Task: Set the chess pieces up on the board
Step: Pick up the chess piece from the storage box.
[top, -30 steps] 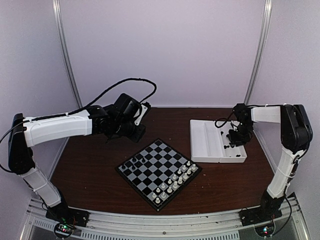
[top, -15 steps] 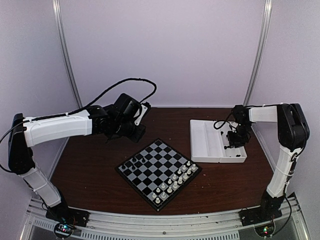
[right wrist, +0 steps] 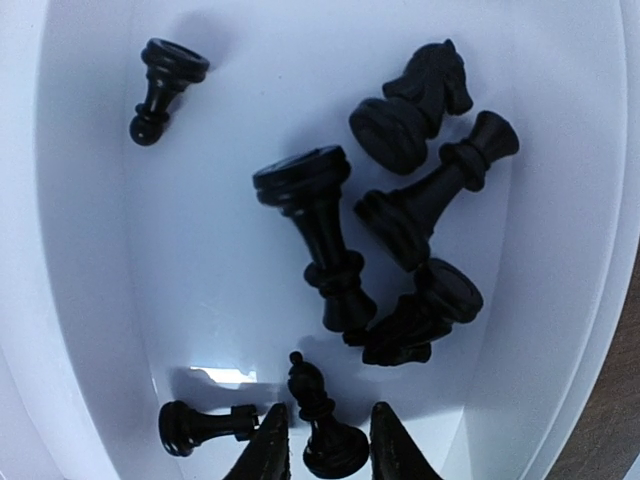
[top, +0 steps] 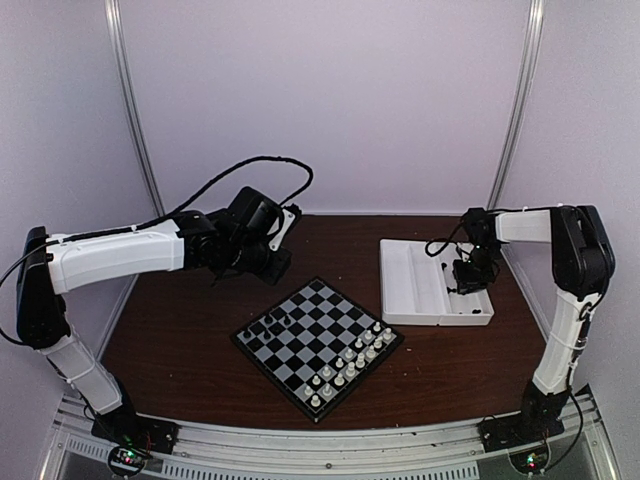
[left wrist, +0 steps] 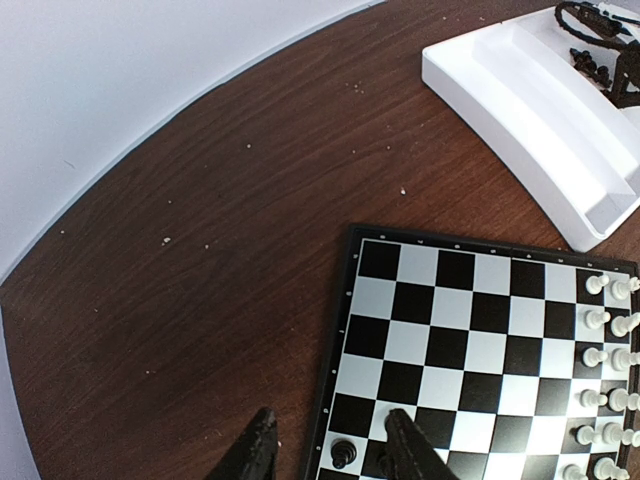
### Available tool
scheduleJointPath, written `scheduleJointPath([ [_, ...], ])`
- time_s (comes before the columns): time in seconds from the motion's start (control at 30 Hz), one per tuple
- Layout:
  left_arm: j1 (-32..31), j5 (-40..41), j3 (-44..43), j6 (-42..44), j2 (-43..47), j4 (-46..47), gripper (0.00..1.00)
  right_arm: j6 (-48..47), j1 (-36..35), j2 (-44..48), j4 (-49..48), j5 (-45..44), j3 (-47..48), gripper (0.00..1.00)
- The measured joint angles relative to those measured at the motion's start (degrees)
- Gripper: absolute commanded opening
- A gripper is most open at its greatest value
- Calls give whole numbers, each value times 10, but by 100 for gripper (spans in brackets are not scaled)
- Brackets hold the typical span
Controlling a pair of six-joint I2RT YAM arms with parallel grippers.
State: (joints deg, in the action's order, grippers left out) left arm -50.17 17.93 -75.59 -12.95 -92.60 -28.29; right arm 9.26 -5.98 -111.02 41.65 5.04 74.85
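The right tool (right wrist: 328,412) is open around a black bishop (right wrist: 314,395) in the white tray (right wrist: 90,250). The left tool (left wrist: 330,418), partly spread, holds nothing above the board (left wrist: 470,340).

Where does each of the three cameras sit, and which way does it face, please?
Top external: above and behind the bases, looking down on the table; left arm, right arm, the board and tray show.
Left wrist: on the left arm, looking across the board's corner towards the tray; left gripper fingertips at bottom.
Right wrist: looking down into the tray at black chess pieces; right gripper fingers flank one.
Shared: board and tray, in top and left wrist.
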Motion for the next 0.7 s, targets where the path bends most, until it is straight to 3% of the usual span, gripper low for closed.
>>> scheduleJointPath([
  [0.1, 0, 0, 0, 0, 0, 0, 38, 0, 0, 0, 1, 3, 0, 20],
  [0.37, 0, 0, 0, 0, 0, 0, 38, 0, 0, 12, 2, 3, -3, 19],
  [0.7, 0, -3, 0, 0, 0, 0, 39, -1, -10, 166, -51, 27, -92, 16],
])
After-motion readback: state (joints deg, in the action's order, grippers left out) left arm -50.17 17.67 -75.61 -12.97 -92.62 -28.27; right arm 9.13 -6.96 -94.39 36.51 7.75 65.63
